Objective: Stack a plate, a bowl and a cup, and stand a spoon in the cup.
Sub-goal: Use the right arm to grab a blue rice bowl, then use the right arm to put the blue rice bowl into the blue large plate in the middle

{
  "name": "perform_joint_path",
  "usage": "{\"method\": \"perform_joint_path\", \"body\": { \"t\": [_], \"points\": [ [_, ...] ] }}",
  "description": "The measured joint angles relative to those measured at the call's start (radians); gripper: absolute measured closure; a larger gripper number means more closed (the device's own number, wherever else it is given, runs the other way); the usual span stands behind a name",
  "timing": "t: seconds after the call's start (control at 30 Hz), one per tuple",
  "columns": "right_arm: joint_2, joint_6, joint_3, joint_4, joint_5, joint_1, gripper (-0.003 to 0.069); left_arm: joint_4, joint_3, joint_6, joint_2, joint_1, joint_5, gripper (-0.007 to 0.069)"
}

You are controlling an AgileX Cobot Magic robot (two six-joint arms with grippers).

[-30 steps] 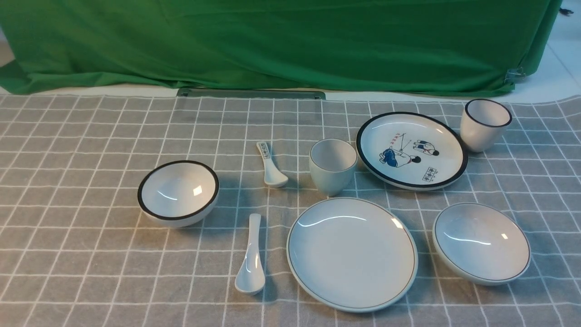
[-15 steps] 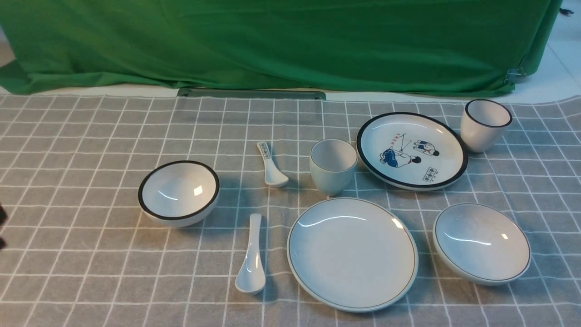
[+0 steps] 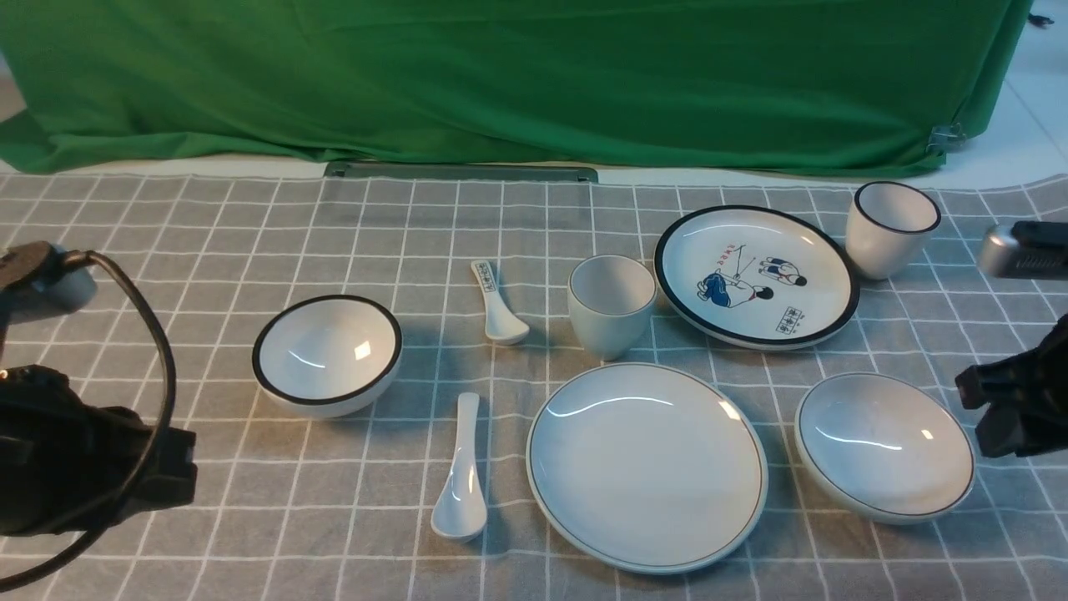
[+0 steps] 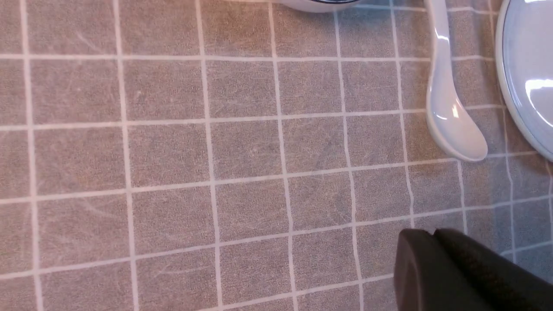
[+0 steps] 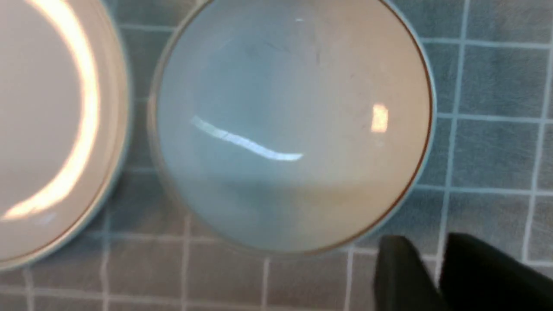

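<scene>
Right gripper (image 3: 972,413), jaws slightly apart and empty, sits just beside the bowl (image 3: 884,446), which lies at its 9 o'clock. Left gripper (image 3: 179,463) is closed on nothing. The spoon (image 3: 460,476) lies well off at its 3 o'clock, with the plate (image 3: 647,467) beyond.

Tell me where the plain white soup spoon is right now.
In the front view the plain white soup spoon lies on the checked cloth left of centre, just left of the plain plate, nearer the robot than the black-rimmed bowl.
</scene>
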Motion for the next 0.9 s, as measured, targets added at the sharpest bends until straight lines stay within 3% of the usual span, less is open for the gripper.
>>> {"method": "perform_joint_path", "body": {
  "t": [0.03,0.13,0.33,0.43,0.47,0.5,0.57,0.6,0.73,0.9],
  "points": [
    [0.06,0.005,-0.025,-0.001,-0.005,-0.02,0.0289,-0.006,0.0,0.0,0.0,0.0,0.01,0.0623],
    [0.142,0.008,-0.067,-0.004,-0.011,-0.035,0.0205,-0.014,0.0,0.0,0.0,0.0,0.02,0.0624],
    [0.291,0.008,-0.124,0.014,-0.043,-0.037,0.0204,-0.015,0.0,0.0,0.0,0.0,0.02,0.0624],
    [0.339,0.006,-0.132,0.023,-0.04,-0.037,0.0242,-0.015,0.0,0.0,0.0,0.0,0.019,0.0624],
    [0.358,-0.008,-0.132,0.045,-0.038,-0.037,0.0338,-0.015,0.0,0.0,0.0,0.0,0.016,0.0624],
    [0.359,-0.01,-0.132,0.05,-0.038,-0.037,0.0354,-0.015,0.0,0.0,0.0,0.0,0.016,0.0624],
    [0.35,-0.04,-0.143,0.085,-0.021,-0.037,0.0514,-0.015,0.0,0.0,0.0,0.0,0.012,0.0624],
    [0.332,-0.052,-0.146,0.099,-0.012,-0.037,0.0545,-0.015,0.0,0.0,0.0,0.0,0.011,0.0624],
    [0.258,-0.057,-0.161,0.127,-0.01,-0.016,0.0582,-0.015,0.0,0.0,0.0,0.0,0.01,0.0624],
    [0.202,-0.085,-0.25,0.179,0.027,0.108,0.0582,-0.017,0.0,0.0,0.0,0.0,-0.008,0.0624]
  ]
}}
